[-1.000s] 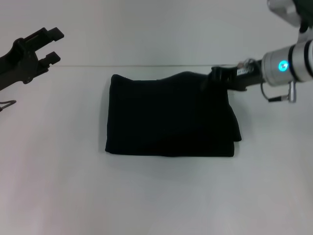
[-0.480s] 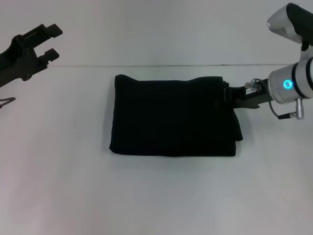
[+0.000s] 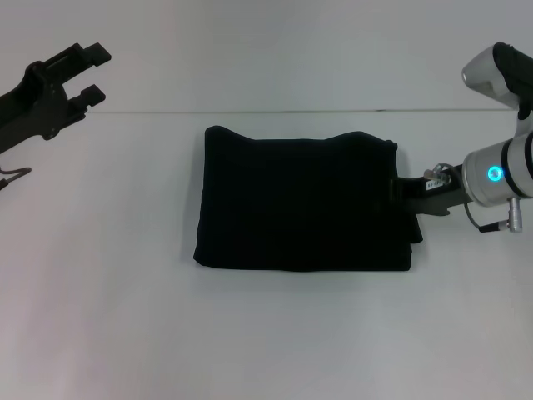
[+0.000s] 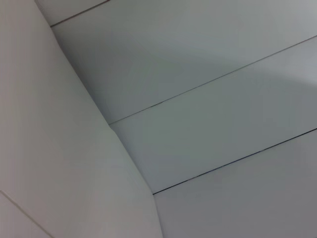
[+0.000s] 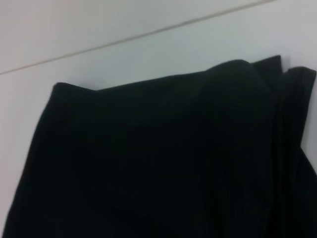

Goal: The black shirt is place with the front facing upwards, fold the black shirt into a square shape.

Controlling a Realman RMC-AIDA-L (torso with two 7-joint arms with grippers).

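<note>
In the head view you see the black shirt [image 3: 304, 200] lying in the middle of the frame on the white table [image 3: 266, 333], folded into a compact, roughly rectangular bundle with no lettering showing. Its upper edge is slightly wavy, and at its right side the stacked layers stick out a little toward the lower right corner of the bundle. Your right gripper [image 3: 400, 190] comes in from the right edge of the frame, level with the middle of the shirt's right side, and its black tip meets the cloth there. Dark metal against dark fabric hides the fingers, so you cannot tell whether they are spread, pressed together or pinching the edge. Your left gripper [image 3: 90, 75] sits in the upper left of the frame, raised and well apart from the shirt, with its two fingers spread and nothing between them.

In the left wrist view you see only pale flat panels [image 4: 198, 124] crossed by thin dark seams.

In the right wrist view the shirt [image 5: 158, 158] fills the lower and middle part of the frame, with the white table [image 5: 124, 54] above it. At the upper right of the frame the folded layers show as several stacked edges.
</note>
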